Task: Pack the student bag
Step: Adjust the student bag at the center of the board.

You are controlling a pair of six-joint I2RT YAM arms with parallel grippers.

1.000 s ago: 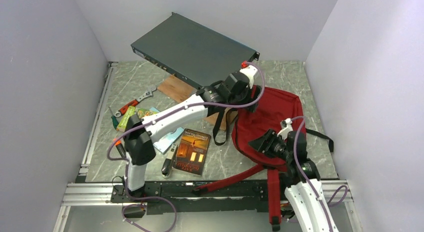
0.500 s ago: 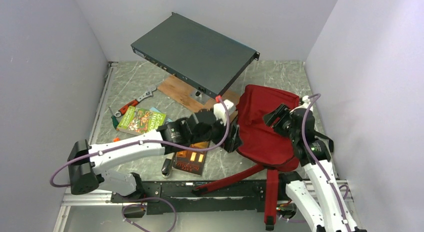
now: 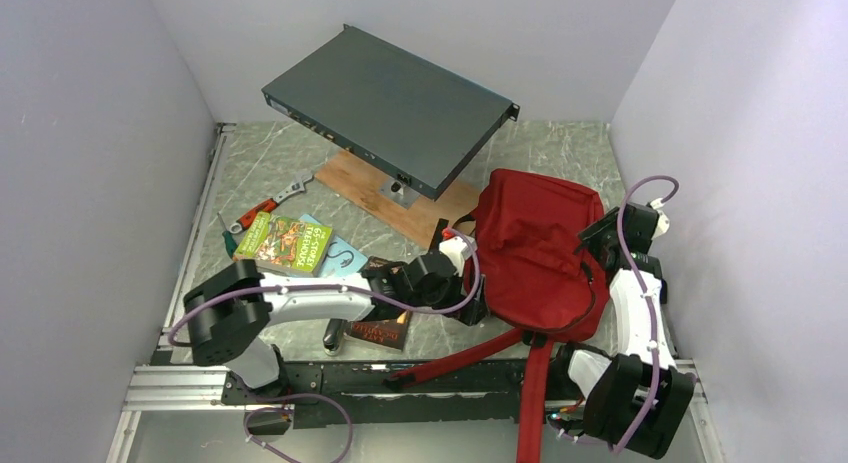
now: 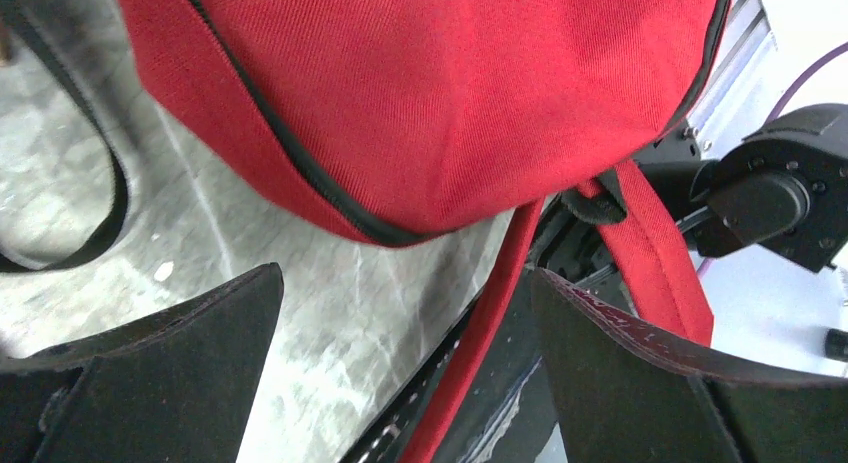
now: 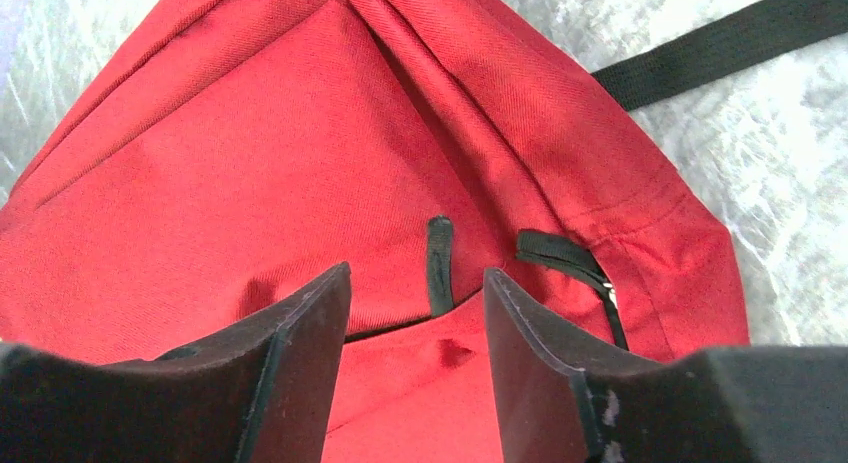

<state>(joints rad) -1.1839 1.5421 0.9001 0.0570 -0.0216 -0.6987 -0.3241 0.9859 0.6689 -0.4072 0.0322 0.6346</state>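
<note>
Left gripper (image 4: pixel 405 283): spread to the full, empty, low over the table (image 3: pixel 270 163) and just short of the bag's (image 3: pixel 530 248) near-left bulge. Seen from above, reached in flat across a dark book (image 3: pixel 376 331), fingertips close beside the red fabric, apart from it.

Far left, near the side rail: a red-handled tool (image 3: pixel 262 208). Just below it, a green book (image 3: pixel 285 241), lying partly over a blue item (image 3: pixel 345 255). At the dark book's left edge, a black-handled thing (image 3: pixel 333 335), too small to identify.

Further back, centre: a wooden board (image 3: pixel 352 175) flat on the table, and over it a grey box (image 3: pixel 390 103), raised on a small stand (image 3: pixel 397 190) and tilted.

Right of centre: the bag, lying on the table between the two grippers, bulging, with a black zip line along its side. Red straps (image 3: pixel 538 383) trailing from its near end over the front rail. Black webbing (image 5: pixel 720 43) stretched across the table beyond its far-right corner.

Right gripper (image 5: pixel 415 283): about half spread, pinching nothing, set at the bag's right edge. In the gap between the jaws, red fabric and a short black loop (image 5: pixel 440 268). Touching the fabric or hovering above it: cannot tell.
</note>
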